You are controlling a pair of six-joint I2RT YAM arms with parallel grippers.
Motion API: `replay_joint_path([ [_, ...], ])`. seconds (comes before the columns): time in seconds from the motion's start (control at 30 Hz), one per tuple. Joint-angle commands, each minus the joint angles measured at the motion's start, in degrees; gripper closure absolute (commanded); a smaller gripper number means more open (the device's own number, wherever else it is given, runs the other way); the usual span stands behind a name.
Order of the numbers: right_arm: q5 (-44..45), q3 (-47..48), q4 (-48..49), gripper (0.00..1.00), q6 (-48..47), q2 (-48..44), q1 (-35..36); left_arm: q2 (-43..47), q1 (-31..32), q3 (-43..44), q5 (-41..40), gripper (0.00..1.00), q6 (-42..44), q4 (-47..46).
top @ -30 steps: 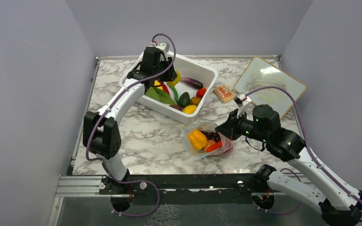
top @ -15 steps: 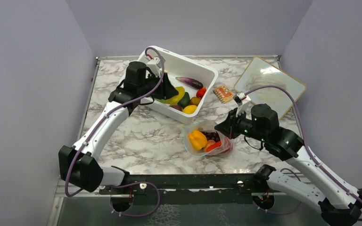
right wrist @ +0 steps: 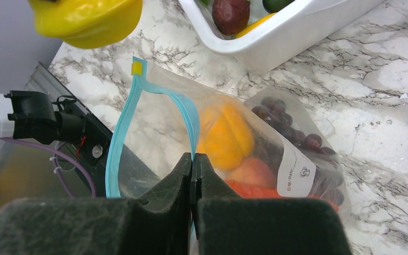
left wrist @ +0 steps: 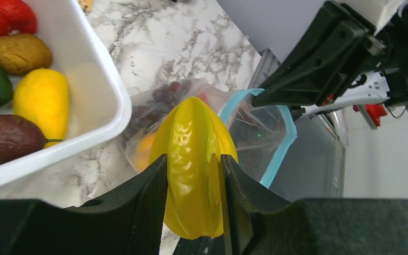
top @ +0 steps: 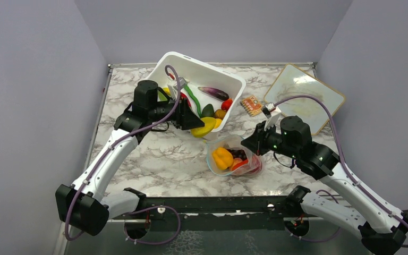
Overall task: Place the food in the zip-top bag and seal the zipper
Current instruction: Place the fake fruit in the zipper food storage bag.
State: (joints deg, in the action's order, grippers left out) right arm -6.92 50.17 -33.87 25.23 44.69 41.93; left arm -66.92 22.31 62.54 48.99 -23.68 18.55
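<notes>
Yellow and glossy, a ridged plastic toy fruit (left wrist: 194, 133) is sitting clamped between the two black fingers of the left gripper (left wrist: 194, 158), which is pressing on both its sides. In the top view this fruit (top: 204, 127) is hanging above the grey-veined marble tabletop (top: 159, 159), just beside the near wall of the white rectangular plastic tub (top: 218, 71) and near the mouth of the clear crinkly zip-top bag (top: 247, 169). The right gripper (right wrist: 194, 159) is pinching its fingers tightly together on the bag's upper edge, right at the light blue zipper strip (right wrist: 122, 133), and is holding that edge up so the mouth is gaping towards the left arm. The bag is lying on the marble in front of the tub, well apart from the table's back edge. Inside it, an orange toy pepper (right wrist: 226, 133), a bunch of dark purple toy grapes (right wrist: 292, 127), a peach-coloured piece (right wrist: 249, 172) and a red piece (right wrist: 255, 188) are resting against one another. More toy food is lying in the tub: a purple eggplant (top: 213, 93), a long green piece (top: 193, 100), a dark green rounded piece (top: 207, 111) and a small red one (top: 227, 104). A small flat orange patterned packet (top: 252, 105) is lying just right of the tub, and a pale wood-framed board (top: 304, 95) is resting at the far right.
</notes>
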Motion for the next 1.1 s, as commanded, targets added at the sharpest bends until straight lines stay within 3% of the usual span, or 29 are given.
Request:
replay_joint_path([
  [0.0, 1.31, 0.35, 2.57, 0.99, -0.09, 0.21, 0.07, 1.96, 1.26, -2.21, 7.96, 0.73, -0.88, -0.96],
  [0.1, 1.29, 0.66, 2.41, 0.99, -0.17, 0.49, 0.08, 1.96, 3.20, -3.06, 10.17, 0.73, -0.91, -1.31],
  [0.43, 0.47, 0.89, 2.36, 0.99, -0.02, 0.72, 0.08, 1.05, 14.93, -4.17, 5.09, 0.73, -1.53, -4.63],
  [0.8, -0.11, 0.86, 2.40, 0.99, 0.28, 0.31, 0.08, -3.42, 19.53, -5.10, 0.12, 0.74, -3.03, -9.22],
  [1.07, -0.68, 1.81, 3.10, 0.99, 0.24, 0.88, 0.08, -7.60, 21.64, -4.51, -2.42, 0.63, -2.86, -10.08],
])
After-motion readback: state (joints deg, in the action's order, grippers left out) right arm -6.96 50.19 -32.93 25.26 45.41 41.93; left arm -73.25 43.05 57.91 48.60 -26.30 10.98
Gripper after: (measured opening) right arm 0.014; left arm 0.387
